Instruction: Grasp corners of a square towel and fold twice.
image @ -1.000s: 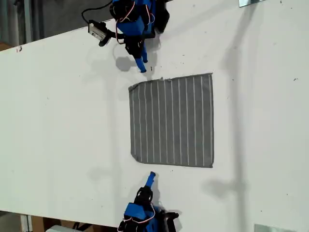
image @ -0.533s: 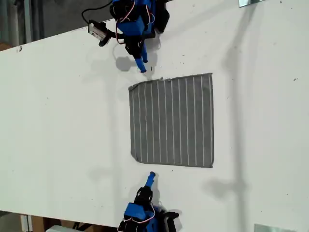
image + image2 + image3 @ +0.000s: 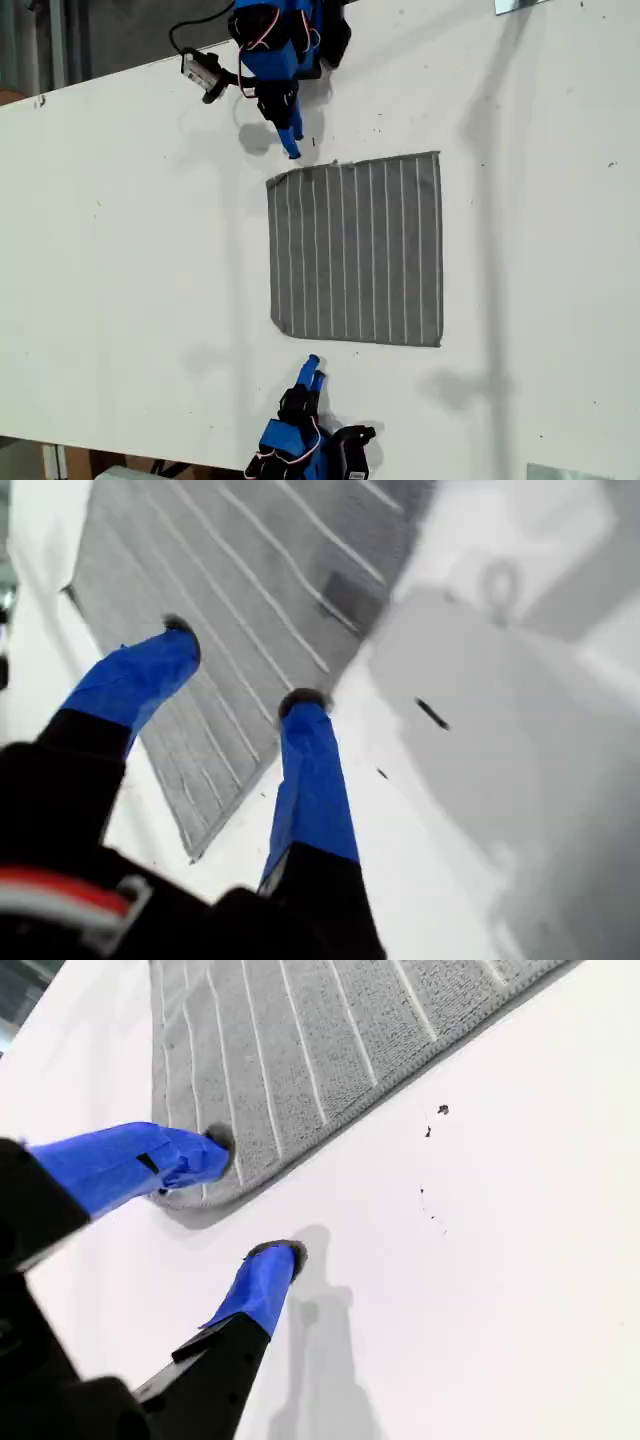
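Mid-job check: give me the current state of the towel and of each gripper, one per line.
towel: spread flat on the table, unfolded, not gripped.
my first gripper: open, over a towel edge near a corner.
my second gripper: open, straddling a towel corner, not closed on it.

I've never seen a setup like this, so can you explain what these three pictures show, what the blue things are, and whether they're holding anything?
The exterior view looks down on a white table with two small robot arms at opposite edges. Between them lies a grey striped towel, flat and unfolded. The other two pictures come from cameras on the arms' grippers. The blue prongs are gripper fingers. My first gripper and my second gripper are both open, each poised at a towel corner. Nothing is held yet.
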